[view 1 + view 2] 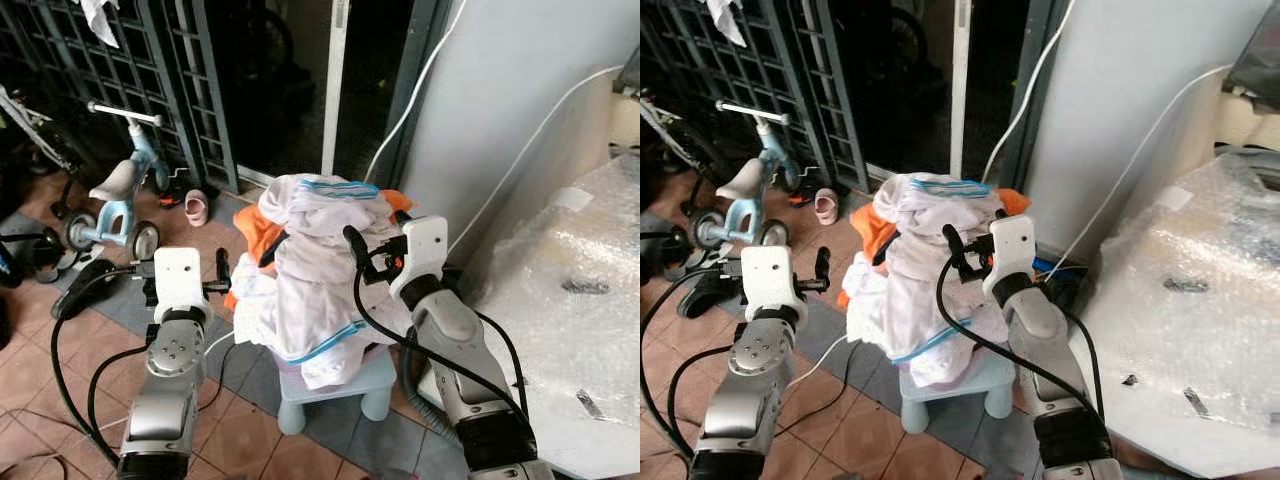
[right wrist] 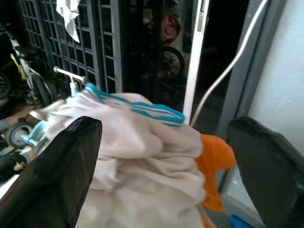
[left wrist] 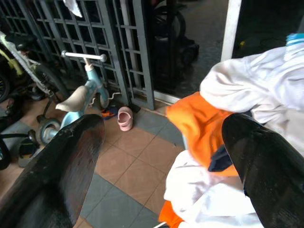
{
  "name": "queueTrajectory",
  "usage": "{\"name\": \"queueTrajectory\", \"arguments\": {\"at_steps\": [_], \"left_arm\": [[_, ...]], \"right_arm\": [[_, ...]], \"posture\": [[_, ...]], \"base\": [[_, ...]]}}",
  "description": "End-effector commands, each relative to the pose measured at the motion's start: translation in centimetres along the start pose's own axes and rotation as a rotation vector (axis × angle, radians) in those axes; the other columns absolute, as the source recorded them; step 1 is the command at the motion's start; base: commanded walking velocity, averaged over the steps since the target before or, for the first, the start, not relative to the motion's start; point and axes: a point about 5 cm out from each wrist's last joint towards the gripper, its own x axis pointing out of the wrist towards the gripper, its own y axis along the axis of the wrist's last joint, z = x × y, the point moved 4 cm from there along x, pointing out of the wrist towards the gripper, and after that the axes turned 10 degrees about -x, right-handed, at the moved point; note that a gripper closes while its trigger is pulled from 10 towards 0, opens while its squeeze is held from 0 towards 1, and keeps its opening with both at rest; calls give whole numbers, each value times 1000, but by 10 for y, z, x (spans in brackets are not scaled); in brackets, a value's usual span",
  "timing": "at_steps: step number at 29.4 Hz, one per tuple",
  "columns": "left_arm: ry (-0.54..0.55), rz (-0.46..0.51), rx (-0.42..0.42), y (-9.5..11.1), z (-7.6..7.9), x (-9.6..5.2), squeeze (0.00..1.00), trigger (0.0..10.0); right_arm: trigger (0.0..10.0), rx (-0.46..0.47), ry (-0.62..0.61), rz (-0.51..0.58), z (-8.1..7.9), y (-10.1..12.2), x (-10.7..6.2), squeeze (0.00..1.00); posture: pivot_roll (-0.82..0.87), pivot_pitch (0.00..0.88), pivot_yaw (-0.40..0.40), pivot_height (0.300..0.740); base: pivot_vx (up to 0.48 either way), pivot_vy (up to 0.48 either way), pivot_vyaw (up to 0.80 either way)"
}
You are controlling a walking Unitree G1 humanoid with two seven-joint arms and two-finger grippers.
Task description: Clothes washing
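Observation:
A heap of clothes, mostly white with blue trim plus an orange garment, is piled on a small light-blue stool. My left gripper is open at the heap's left side, level with its lower half and a short gap away; in the left wrist view its black fingers frame the orange and white cloth. My right gripper is open against the upper right of the heap. Its fingers spread wide around the blue-trimmed white garment. Neither gripper holds anything.
A child's light-blue balance bike and a pink shoe stand left of the stool, before a dark metal gate. A large bubble-wrapped object is on the right. White cables run down the wall.

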Motion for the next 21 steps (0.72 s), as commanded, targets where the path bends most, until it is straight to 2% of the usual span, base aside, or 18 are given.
{"name": "queueTrajectory", "arguments": {"at_steps": [1, 3, 5, 9, 11, 16, 18, 21], "left_arm": [[-2, 8, 17, 2, 0, 0, 0, 10000], [2, 6, 14, 1, -1, -1, 0, 10000], [13, 6, 16, 1, -2, -1, 0, 10000], [32, 13, 23, 3, -4, -1, 0, 10000], [42, 16, 28, 3, -5, -2, 0, 10000], [62, 22, 43, 5, -12, -7, 0, 10000], [71, 18, 52, 4, -17, -12, 0, 10000], [88, 5, 57, 2, -24, -21, 0, 10000]], "right_arm": [[10000, -5, 14, -12, -2, -2, 2, 0], [10000, -13, 33, -25, -6, -5, 1, 0], [10000, -63, 95, -38, -14, -9, 1, 0], [10000, -175, 214, 15, -31, -2, 6, 0], [10000, -179, 236, 17, -34, -2, 9, 0], [10000, -189, 226, -33, -31, -9, 28, 0], [10000, -218, 210, -61, -27, -13, 36, 0], [10000, -204, 168, -122, -20, -19, 49, 0]], "posture": [[-36, 0, -16, 740], [-36, 0, -16, 740], [-31, 0, -17, 740], [-20, 0, -20, 740], [-18, 0, -21, 740], [9, 0, -27, 740], [24, 0, -29, 740], [49, 24, -30, 740]], "base": [[0, 0, 0], [0, 0, 0], [0, 0, 0], [0, 0, 0], [0, 0, 0], [0, 0, 0], [0, 0, 0], [0, 0, 0]]}}
